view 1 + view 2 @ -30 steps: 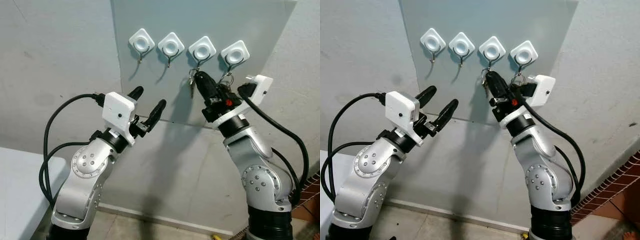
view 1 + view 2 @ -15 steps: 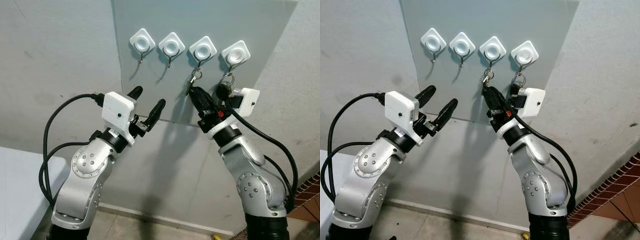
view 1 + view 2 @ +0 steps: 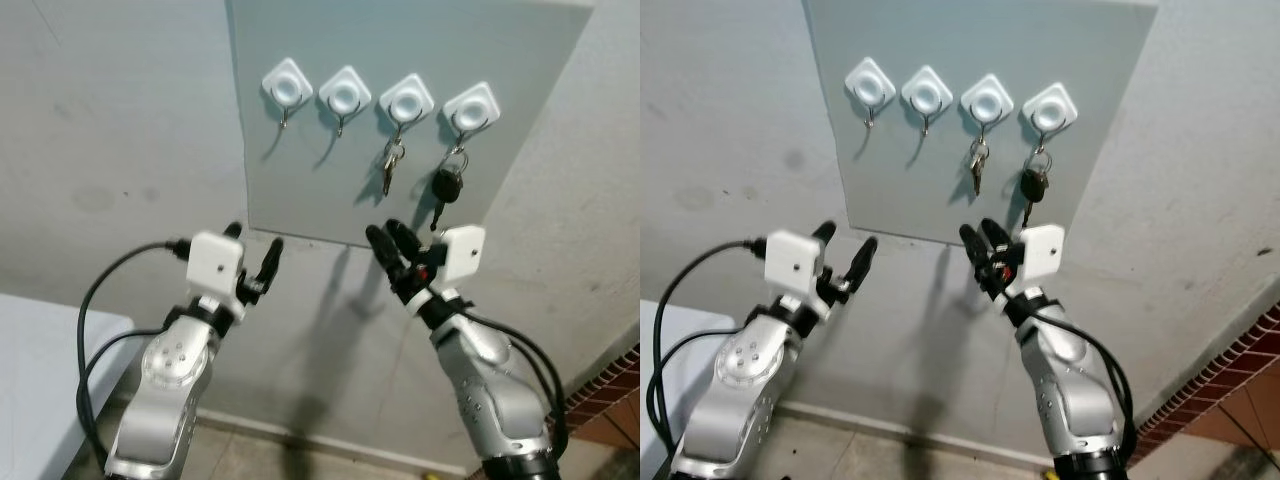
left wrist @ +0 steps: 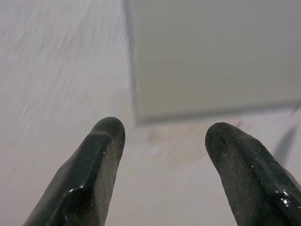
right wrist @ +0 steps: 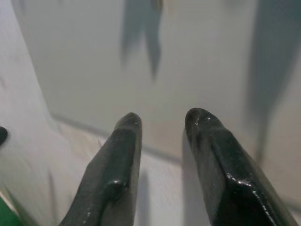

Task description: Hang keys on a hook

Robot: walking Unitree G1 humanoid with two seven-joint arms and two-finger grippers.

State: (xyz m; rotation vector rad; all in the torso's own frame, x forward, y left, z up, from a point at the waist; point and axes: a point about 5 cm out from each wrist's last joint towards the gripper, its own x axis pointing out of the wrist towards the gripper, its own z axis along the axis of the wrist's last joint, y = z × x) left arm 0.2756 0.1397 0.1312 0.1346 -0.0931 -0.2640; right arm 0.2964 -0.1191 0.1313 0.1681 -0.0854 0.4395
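Grey wall ahead carries our board with 4 hooks; keys hang on the 3rd hook. Below the board, our left gripper and right gripper both gape, holding nothing.

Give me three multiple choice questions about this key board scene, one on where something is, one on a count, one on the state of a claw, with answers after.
1. Where does the black-headed key hang?
A. leftmost hook
B. rightmost hook
C. second hook from the left

2. How many white hooks are on the grey board?
A. three
B. four
C. six

3. What is the right claw doing?
A. open, holding nothing
B. shut on a key
C. gripping a hook

Answers:
1 B, it dangles from the rightmost hook, beside the silver keys.
2 B, four square mounts sit in one row.
3 A, its fingers are parted below the board, with nothing between them.
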